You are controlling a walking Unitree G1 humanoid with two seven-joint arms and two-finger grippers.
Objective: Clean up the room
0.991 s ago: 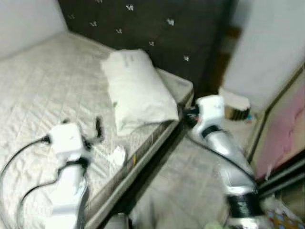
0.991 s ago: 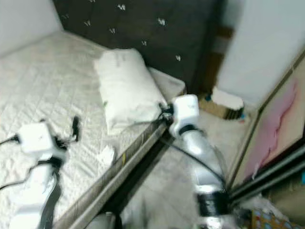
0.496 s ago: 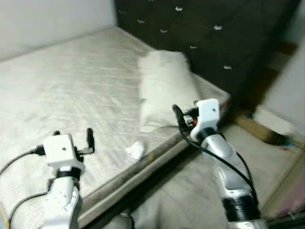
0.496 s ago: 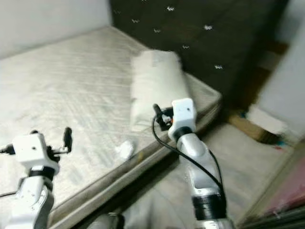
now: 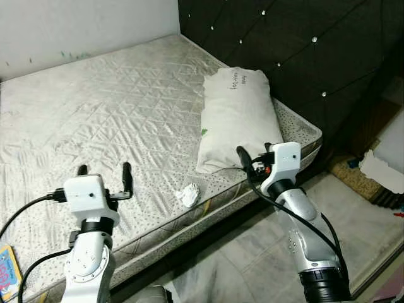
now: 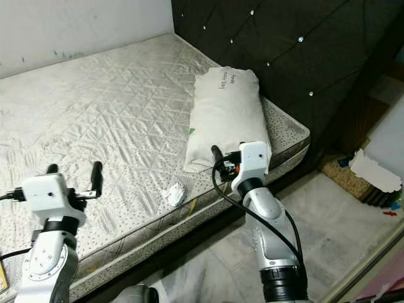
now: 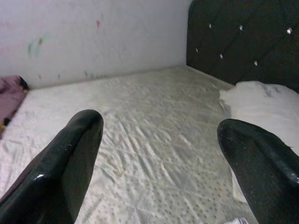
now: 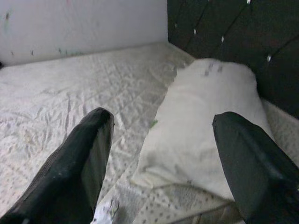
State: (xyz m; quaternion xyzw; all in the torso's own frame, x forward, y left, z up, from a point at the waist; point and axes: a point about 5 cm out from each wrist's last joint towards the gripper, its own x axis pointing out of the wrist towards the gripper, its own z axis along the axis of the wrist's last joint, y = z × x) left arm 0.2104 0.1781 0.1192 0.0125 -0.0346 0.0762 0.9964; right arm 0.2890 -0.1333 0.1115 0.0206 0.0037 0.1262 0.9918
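Standing at bed (image 5: 95,120) edge: crumpled tissue (image 5: 188,195) near mattress rim, just below pillow (image 5: 235,117); light, soft, pinch from above. Left gripper (image 5: 103,177) and right gripper (image 6: 218,156) spread wide, both empty

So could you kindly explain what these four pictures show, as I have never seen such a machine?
It is a walking humanoid robot tidying a bedroom. The two wide pictures come from cameras in its head, looking down at its silver arms. The other two come from cameras on its wrists, looking along each tool's black fingers. The left tool and right tool are both open and hold nothing. Before it lies a bare mattress with a white pillow by the dark headboard, and a crumpled paper near the edge.
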